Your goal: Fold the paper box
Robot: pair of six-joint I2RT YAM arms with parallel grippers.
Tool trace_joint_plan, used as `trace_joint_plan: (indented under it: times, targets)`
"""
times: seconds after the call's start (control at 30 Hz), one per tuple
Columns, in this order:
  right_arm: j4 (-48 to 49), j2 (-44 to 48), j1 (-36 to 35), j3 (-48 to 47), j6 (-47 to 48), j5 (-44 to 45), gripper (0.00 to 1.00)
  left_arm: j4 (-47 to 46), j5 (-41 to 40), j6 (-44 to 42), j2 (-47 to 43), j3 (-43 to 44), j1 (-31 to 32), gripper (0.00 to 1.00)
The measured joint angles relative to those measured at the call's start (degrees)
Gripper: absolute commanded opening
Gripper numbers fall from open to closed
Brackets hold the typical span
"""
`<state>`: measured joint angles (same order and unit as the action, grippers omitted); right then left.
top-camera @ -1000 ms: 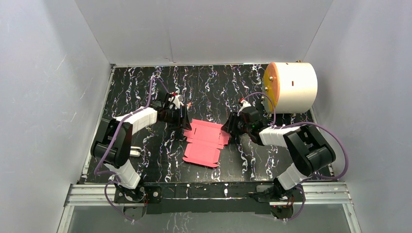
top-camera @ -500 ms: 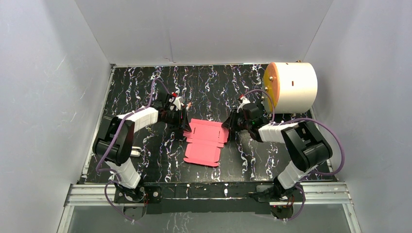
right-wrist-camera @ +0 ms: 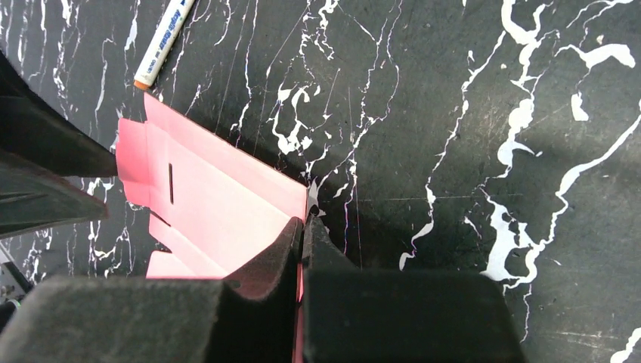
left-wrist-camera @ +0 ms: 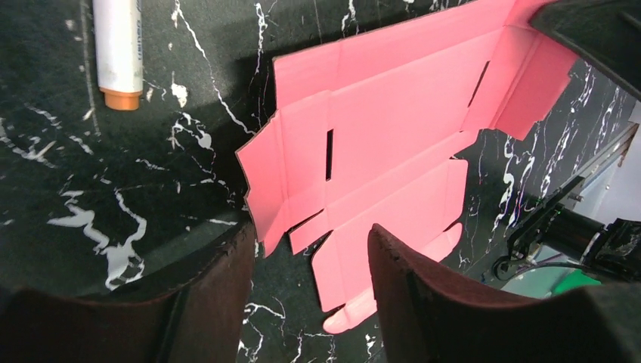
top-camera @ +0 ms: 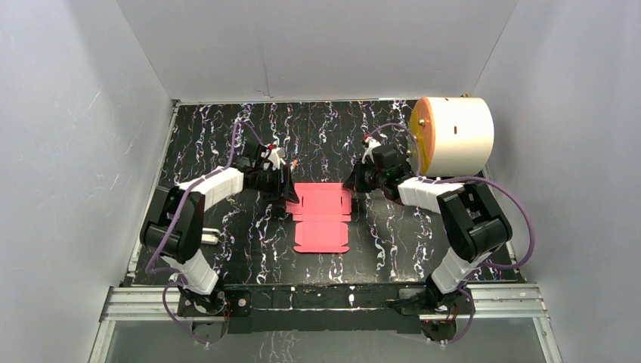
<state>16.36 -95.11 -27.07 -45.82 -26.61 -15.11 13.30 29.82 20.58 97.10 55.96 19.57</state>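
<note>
Here, listed from the bottom of the top view upward.

Arm bases: two, bolted at the bottom edge, left and right of centre. Both arms reach in over the table [top-camera: 227,144], a black surface veined with white.

Paper box [top-camera: 321,227]: red-pink card, not yet a box. It is an unfolded die-cut sheet lying mostly flat at frame centre, with slits and side flaps showing. Its long axis runs bottom to top of the frame, and its far strip lies across between the two grippers.

Left gripper [top-camera: 288,187]: at the sheet's upper-left corner. The fingers stand apart. In the left wrist view they straddle an edge flap of the card without closing on it.

Right gripper [top-camera: 350,184]: at the sheet's upper-right corner. In the right wrist view the pads are pressed together with a sliver of pink card pinched between them.

Pen [left-wrist-camera: 117,45]: white barrel, orange end, lying on the table near the sheet's far left corner, not touching it.

Cylinder [top-camera: 453,136]: large, white, orange face, upper right of the frame, well apart from the card.

Judgement: the sheet lies between the tools, each arm about equally near its own far corner. With the right corner pinned, the next fold likely falls to the left fingers, on the flap between them.
</note>
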Motion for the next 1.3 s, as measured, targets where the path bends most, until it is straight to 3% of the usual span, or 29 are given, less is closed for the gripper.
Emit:
trace_joint_plan:
  times: [0.37, 0.8, 1.3]
  targets:
    - [-13.8, -0.9, -2.6, -7.1, 6.2, 3.7, 0.02, -3.4, -7.3, 4.3, -10.2, -1.6, -1.3, 0.62]
    - [-19.6, -0.8, -7.2, -7.9, 7.5, 11.4, 0.01, -9.3, -4.9, 12.6, -3.3, -3.0, -1.4, 0.53]
    - [-19.0, -0.8, -7.6, -7.8, 7.3, 11.8, 0.00, -11.0, -2.3, 14.2, 3.9, -2.3, -1.4, 0.43]
